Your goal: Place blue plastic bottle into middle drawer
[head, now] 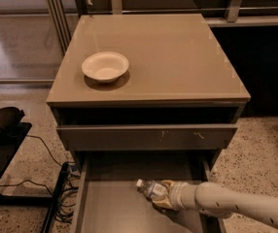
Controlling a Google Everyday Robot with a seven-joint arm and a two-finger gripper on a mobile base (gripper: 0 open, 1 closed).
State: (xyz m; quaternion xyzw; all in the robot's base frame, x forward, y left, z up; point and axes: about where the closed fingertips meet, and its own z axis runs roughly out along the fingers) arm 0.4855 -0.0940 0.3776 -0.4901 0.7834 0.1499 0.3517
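The blue plastic bottle (150,188) lies tilted, white cap pointing up-left, just above the floor of the pulled-out middle drawer (107,208). My gripper (162,198) reaches in from the lower right on its white arm and is opening at the bottle's lower body, inside the drawer near its right half. The bottle's label is mostly hidden by the fingers.
A white bowl (105,66) sits on the cabinet top (178,57). The drawer above (146,136), with small white scratches on its front, stands slightly open over the back of the middle drawer. A black stand (3,135) and cables (63,178) are on the floor at left.
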